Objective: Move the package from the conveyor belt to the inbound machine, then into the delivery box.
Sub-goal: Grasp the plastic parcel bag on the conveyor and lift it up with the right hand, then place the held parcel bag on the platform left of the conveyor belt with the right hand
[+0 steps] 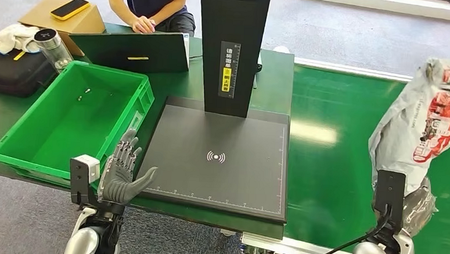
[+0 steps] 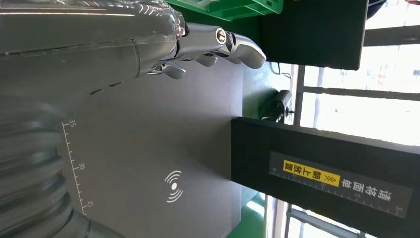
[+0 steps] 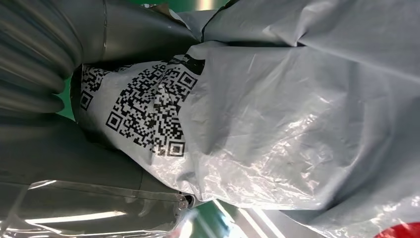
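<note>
A grey plastic mailer package (image 1: 427, 114) with red print hangs lifted above the green conveyor belt (image 1: 331, 167) at the right. My right hand (image 3: 59, 163) grips its lower end; the bag covers most of the fingers. A label of QR codes (image 3: 143, 114) on the package lies against the hand. The inbound machine is a black scan plate (image 1: 220, 179) with a tall black column (image 1: 233, 46) behind it. The green delivery box (image 1: 145, 99) stands left of the plate. My left hand (image 1: 124, 171) hovers open at the plate's front left corner, holding nothing; its fingers (image 2: 237, 47) reach over the plate.
A person (image 1: 153, 7) sits at the back behind a dark laptop (image 1: 133, 49). A cardboard box with a yellow phone (image 1: 70, 8), a black case (image 1: 10, 69) and a clear bottle (image 1: 55, 48) stand at the back left. The table's front edge runs just before my hands.
</note>
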